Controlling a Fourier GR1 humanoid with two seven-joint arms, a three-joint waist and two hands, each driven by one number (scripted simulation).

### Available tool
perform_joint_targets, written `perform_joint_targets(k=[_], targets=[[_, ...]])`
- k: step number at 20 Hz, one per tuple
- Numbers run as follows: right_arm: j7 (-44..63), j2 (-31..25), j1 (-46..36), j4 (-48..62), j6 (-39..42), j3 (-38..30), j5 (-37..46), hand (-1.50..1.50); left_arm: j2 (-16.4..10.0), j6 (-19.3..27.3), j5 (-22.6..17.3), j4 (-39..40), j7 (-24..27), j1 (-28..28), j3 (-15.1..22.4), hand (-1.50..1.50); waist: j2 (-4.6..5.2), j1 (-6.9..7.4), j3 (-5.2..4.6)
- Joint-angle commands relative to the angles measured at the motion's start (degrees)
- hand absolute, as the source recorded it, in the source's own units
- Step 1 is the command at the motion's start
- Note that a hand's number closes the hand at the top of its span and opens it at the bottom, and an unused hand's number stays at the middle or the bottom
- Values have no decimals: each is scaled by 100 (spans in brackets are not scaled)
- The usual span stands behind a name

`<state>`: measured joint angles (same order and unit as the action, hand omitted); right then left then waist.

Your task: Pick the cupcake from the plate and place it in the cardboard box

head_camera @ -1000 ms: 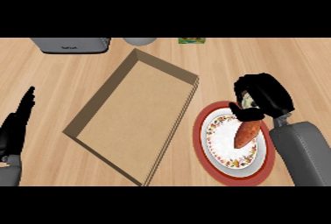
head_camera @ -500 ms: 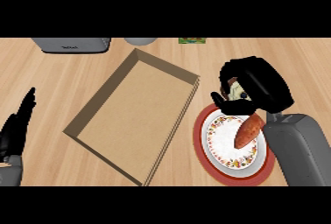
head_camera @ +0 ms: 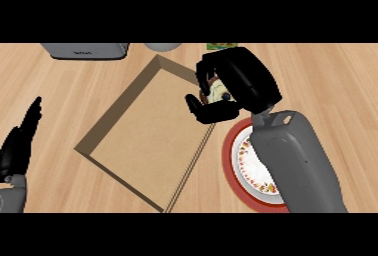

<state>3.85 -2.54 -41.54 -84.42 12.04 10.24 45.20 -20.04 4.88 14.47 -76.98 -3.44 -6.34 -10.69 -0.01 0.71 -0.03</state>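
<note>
R robot hand (head_camera: 238,82) is curled round the cupcake (head_camera: 219,93). Thumb and fingers wrap it, so only a pale bit shows in the gap. Hand plus cupcake hang over the right wall of the cardboard box (head_camera: 140,145), near the box's far corner. The box floor lies below and to the left of the hand. The plate (head_camera: 232,167), w/ red rim and patterned white centre, sits beside the box on the desk (head_camera: 332,80). It's back along the R forearm, which hides most of it. L robot hand (head_camera: 20,145) rests at the view's left edge, fingers straight and pressed together, well apart from the box. Beyond the R hand, at the far edge: grey appliance (head_camera: 85,50), pale round obj (head_camera: 162,46), small green item (head_camera: 225,46).
</note>
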Motion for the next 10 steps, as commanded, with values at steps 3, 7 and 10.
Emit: perform_joint_targets(k=[3,7,10], targets=[[824,246,-1074,1092,-610,265,-870,150,-41,-142,-54,278,294,2,-83,0,21,46,-1],[992,251,-1677,2212,-1249,730,-1499,150,8,-49,131,138,-192,-433,66,0,43,104,-1],[919,253,-2167,3079,-2030,1161,-1846,150,29,-104,81,252,281,-78,28,0,68,238,-5]])
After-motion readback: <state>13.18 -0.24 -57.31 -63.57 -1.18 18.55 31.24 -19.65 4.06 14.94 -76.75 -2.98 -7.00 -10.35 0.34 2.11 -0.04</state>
